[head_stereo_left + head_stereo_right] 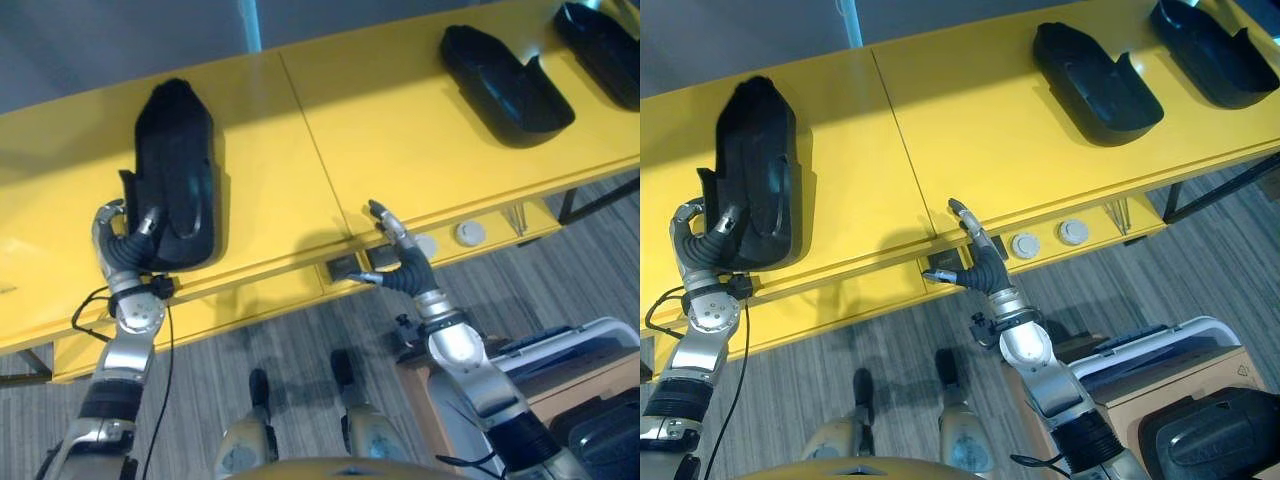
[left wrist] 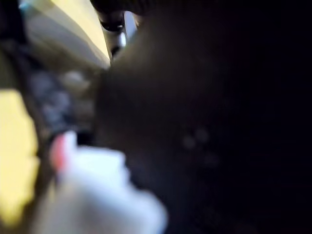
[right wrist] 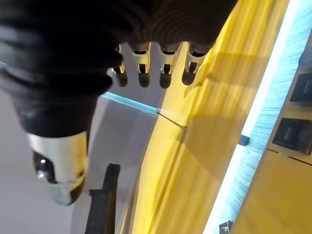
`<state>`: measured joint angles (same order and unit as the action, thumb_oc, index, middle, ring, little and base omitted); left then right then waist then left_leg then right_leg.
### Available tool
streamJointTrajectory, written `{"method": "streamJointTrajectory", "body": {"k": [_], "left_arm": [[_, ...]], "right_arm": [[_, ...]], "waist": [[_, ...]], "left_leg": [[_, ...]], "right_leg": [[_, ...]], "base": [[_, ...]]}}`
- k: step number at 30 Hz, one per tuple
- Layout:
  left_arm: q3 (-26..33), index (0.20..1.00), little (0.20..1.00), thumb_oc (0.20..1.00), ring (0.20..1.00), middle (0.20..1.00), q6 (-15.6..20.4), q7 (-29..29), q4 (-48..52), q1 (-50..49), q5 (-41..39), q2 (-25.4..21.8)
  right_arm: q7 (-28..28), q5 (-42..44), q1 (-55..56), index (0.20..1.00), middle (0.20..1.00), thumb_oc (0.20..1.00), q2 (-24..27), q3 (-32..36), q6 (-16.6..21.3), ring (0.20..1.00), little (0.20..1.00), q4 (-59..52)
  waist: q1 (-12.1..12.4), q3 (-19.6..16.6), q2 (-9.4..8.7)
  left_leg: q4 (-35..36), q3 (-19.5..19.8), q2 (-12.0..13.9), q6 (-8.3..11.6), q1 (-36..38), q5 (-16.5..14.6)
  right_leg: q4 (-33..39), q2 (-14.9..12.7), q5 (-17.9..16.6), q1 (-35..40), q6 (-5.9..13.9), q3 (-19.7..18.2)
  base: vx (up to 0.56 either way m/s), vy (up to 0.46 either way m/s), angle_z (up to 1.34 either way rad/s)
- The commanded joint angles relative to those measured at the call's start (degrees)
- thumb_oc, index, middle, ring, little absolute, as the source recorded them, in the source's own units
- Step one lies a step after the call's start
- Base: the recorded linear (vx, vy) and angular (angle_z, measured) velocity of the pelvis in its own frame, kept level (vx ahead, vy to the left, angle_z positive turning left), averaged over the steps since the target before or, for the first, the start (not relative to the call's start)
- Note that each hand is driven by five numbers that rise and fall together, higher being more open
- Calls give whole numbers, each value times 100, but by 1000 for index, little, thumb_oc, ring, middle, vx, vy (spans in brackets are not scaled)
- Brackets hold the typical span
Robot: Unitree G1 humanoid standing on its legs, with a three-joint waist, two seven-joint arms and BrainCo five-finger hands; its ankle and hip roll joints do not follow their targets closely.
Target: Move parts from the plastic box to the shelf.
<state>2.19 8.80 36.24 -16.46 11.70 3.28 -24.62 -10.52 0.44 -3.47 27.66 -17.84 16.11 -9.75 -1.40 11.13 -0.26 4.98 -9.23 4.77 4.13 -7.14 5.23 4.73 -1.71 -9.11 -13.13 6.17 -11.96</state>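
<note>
Nearest the robot, at the lower right of the head views, stands the plastic box (image 1: 1200, 335), pale-rimmed, with a dark moulded part (image 1: 1215, 435) lying just beside it; whether that part sits inside the box cannot be told.

At the front edge of the yellow shelf (image 1: 400, 130), the right hand (image 1: 400, 262) is raised with fingers straight and spread, holding nothing. Its own wrist view confirms the fingers extended over the shelf's edge, touching no part. In my judgement it stands clear because it has no load.

The left hand (image 1: 125, 235) is at the near end of a black moulded part (image 1: 175, 170) that lies flat on the shelf's left panel. Its fingers are tucked against and behind the part's near end, so whether they are clasped on it or relaxed cannot be told; the left wrist view is dark and settles nothing. The part rests on the shelf, touching that hand.

Farther along, well apart, a second black part (image 1: 505, 80) and a third (image 1: 600, 35) lie on the right panel.
</note>
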Motion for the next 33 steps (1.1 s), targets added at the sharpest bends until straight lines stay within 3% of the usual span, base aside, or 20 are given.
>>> {"method": "streamJointTrajectory", "body": {"k": [1,7,9,21,28,31,32,33], "left_arm": [[31,1000,1000,1000,1000,1000,112,283,-419,639,-78,-159],[4,1000,1000,1000,1000,1000,222,214,-90,630,-367,-8],[-9,1000,1000,1000,1000,1000,432,186,102,646,-681,91],[-9,1000,1000,1000,1000,1000,867,-26,830,733,-1660,170],[-18,1000,1000,1000,1000,1000,870,-155,1399,538,-1219,86],[18,1000,1000,1000,1000,1000,1175,-428,1985,119,-748,-55],[38,1000,1000,1000,1000,1000,1242,-500,2099,-1,-639,-122],[38,1000,1000,1000,1000,1000,1242,-500,2099,-1,-639,-122]], "right_arm": [[-92,135,6,1000,1000,1000,19,94,332,1000,1000,-199],[-132,57,22,1000,1000,1000,44,157,233,1000,1000,-137],[-151,29,-6,1000,1000,1000,23,160,179,1000,1000,-96],[29,122,-406,1000,1000,1000,44,-148,42,1000,1000,-39],[362,462,-817,1000,1000,1000,64,-382,173,1000,1000,-202],[674,737,-1245,1000,1000,1000,101,-626,328,1000,1000,-272],[772,779,-1403,711,711,711,83,-746,366,711,711,-233],[772,779,-1403,711,711,711,83,-746,366,711,711,-233]], "waist": [[-46,-215,-25],[-31,-379,-48],[-26,-498,-50],[103,-914,-53],[220,-962,-95],[325,-956,-164],[351,-950,-180],[351,-950,-180]], "left_leg": [[-121,-149,254,248,427,-641],[-157,-146,240,222,640,-715],[-189,-121,226,204,744,-761],[-337,-6,175,146,1099,-943],[-355,79,157,124,1142,-963],[-359,105,166,136,1094,-912],[-358,113,164,138,1095,-910],[-358,113,164,138,1095,-910]], "right_leg": [[-567,-156,1450,504,334,85],[-588,-179,1490,740,333,87],[-620,-200,1521,855,335,107],[-767,-303,1666,1291,340,207],[-801,-351,1692,1391,324,287],[-777,-364,1631,1380,317,295],[-768,-377,1631,1394,319,301],[-768,-377,1631,1394,319,301]], "base": [[0,0,0],[23,-2,-1],[39,1,-2],[3,0,0],[-5,1,5],[-33,-15,9],[3,4,6],[5,2,10]]}}
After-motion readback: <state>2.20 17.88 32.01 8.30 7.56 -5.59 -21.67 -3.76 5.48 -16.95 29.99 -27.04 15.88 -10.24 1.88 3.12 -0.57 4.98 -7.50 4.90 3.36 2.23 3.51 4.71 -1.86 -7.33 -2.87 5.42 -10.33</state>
